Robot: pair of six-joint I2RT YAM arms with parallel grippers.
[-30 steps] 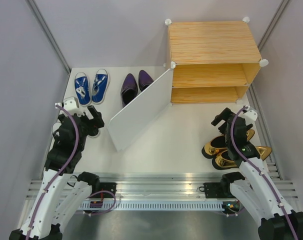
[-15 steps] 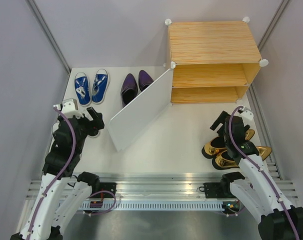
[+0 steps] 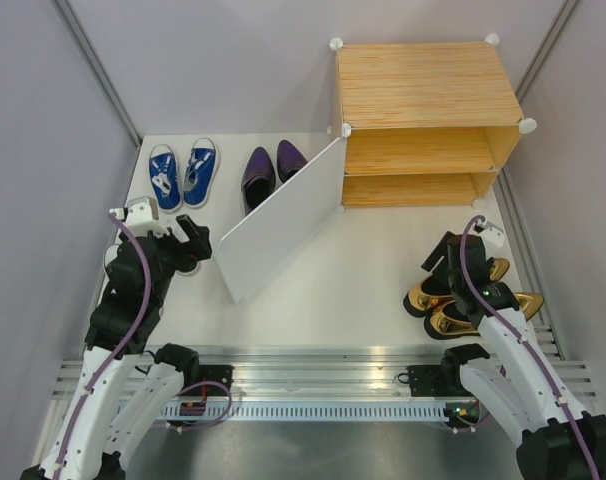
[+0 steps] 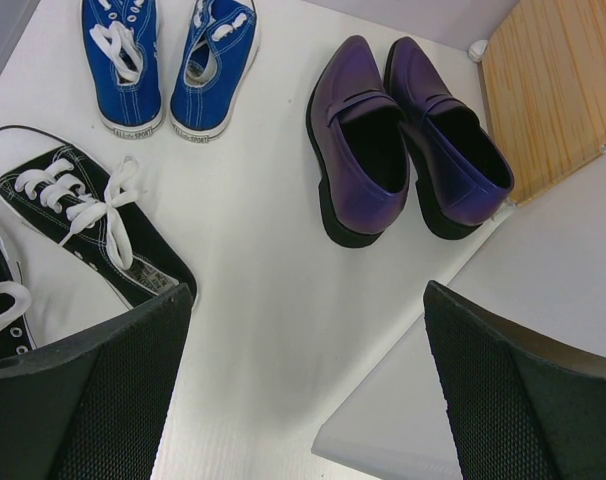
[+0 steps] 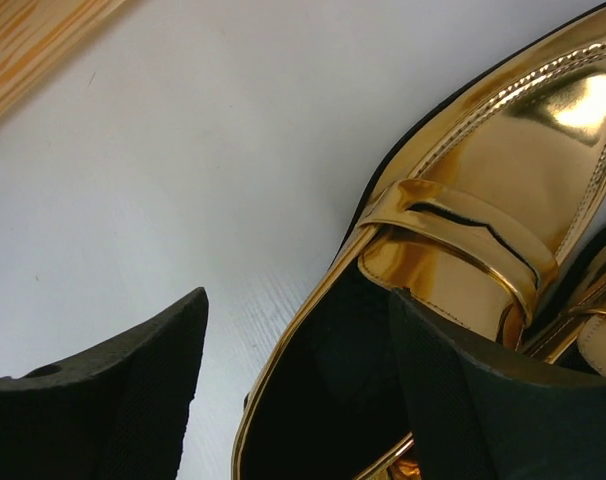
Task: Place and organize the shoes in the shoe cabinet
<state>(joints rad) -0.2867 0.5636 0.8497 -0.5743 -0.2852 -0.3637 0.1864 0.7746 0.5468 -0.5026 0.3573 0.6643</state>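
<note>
My right gripper point(image 3: 445, 260) is open and low over the gold shoes point(image 3: 465, 298). In the right wrist view it point(image 5: 298, 385) straddles the near gold shoe's point(image 5: 463, 230) side wall, with one finger over the shoe's opening and the other over the table. My left gripper point(image 3: 190, 240) is open and empty point(image 4: 308, 400), above the table between a black sneaker point(image 4: 93, 225) and the white door panel point(image 4: 553, 300). Blue sneakers point(image 3: 183, 174) and purple dress shoes point(image 3: 271, 168) stand at the back left. The wood-grain cabinet point(image 3: 423, 110) stands at the back right, both shelves bare.
The cabinet's white door point(image 3: 281, 222) stands open diagonally across the table's middle, hiding part of the purple shoes. Grey walls close in on both sides. A metal rail point(image 3: 313, 365) runs along the near edge.
My right gripper has moved nearer and lower, onto the gold shoes. My left arm has barely shifted.
</note>
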